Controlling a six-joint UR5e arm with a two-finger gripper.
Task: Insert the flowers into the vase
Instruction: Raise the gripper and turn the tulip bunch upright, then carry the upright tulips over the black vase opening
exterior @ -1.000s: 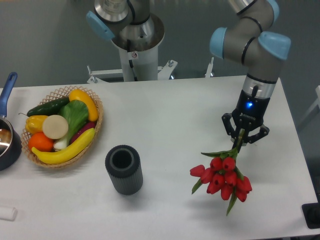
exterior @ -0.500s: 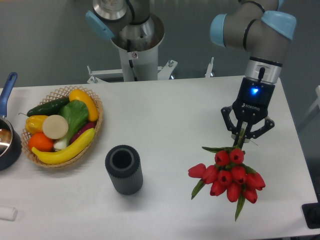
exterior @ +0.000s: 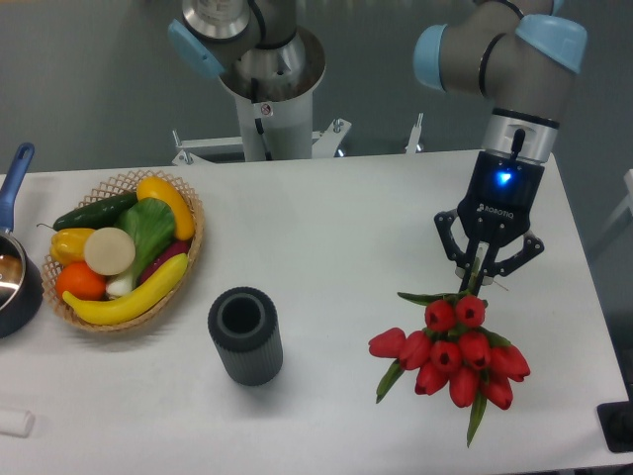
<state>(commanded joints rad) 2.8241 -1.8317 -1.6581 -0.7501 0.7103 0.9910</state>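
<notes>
The flowers [exterior: 452, 348] are a bunch of red tulips with green leaves, hanging heads-down toward the camera at the right of the table. My gripper [exterior: 482, 267] is shut on their green stems just above the blooms. The vase [exterior: 245, 334], a dark grey ribbed cylinder with an open round mouth, stands upright left of centre near the front, well apart from the bunch. The blooms are clear of the table.
A wicker basket [exterior: 191, 247] of toy fruit and vegetables sits at the left. A dark pot with a blue handle [exterior: 14, 174] is at the far left edge. A small white object [exterior: 15, 423] lies at the front left. A black item [exterior: 618, 426] sits at the front right corner.
The gripper has lifted slightly with the tulips. The bunch now hangs a little lower and further right in view. The vase has not moved.
</notes>
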